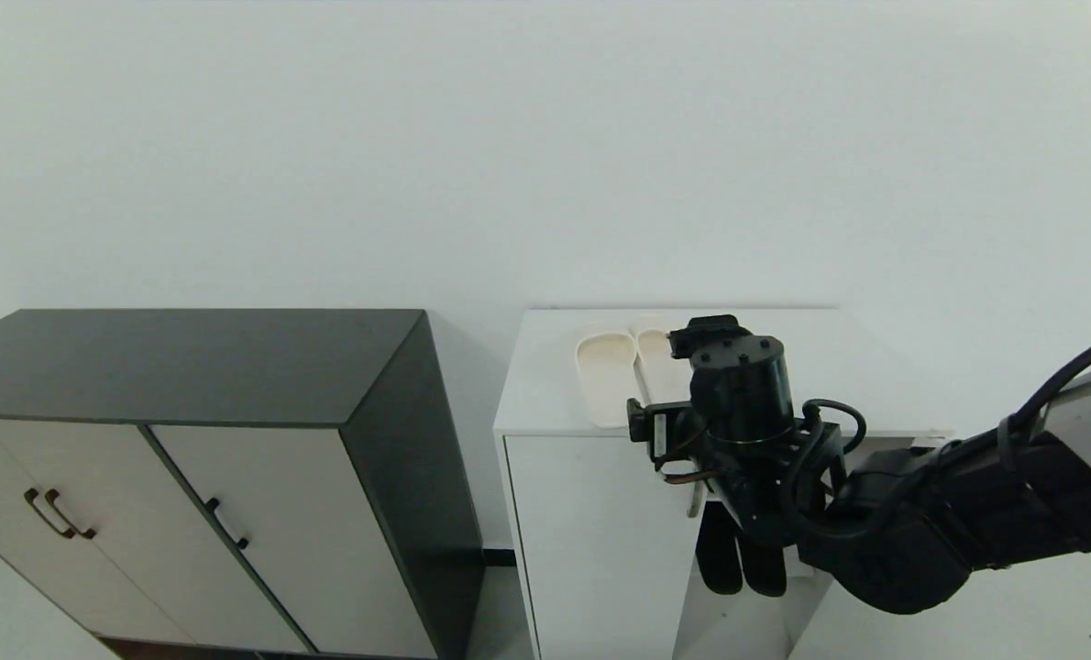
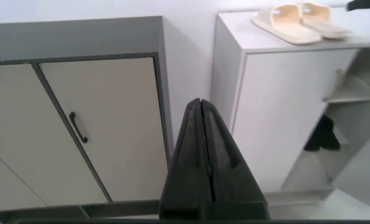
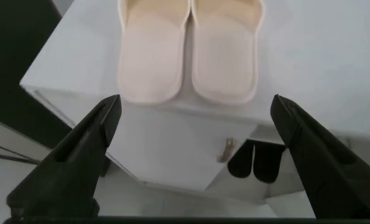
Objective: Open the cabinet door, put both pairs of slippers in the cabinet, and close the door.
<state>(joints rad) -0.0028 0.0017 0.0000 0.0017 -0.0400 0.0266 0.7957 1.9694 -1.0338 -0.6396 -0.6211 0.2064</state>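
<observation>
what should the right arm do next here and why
Probably ease the right gripper forward and down onto the cream slippers. It is open and lined up just short of their near ends on the white cabinet top. The black slippers already sit inside the cabinet below, so the cream pair looks like the one left.

The setting looks like a home entryway or a mock-up of one, with a bare white wall (image 1: 545, 137) and two low storage cabinets against it. At 8 o'clock stands a dark-topped cabinet (image 1: 188, 367) with cream doors (image 1: 270, 495) and dark handles (image 1: 226, 524). At 5 o'clock a white cabinet (image 1: 591, 513) has cream slippers (image 1: 605, 376) on top and black slippers (image 2: 324, 134) inside.
</observation>
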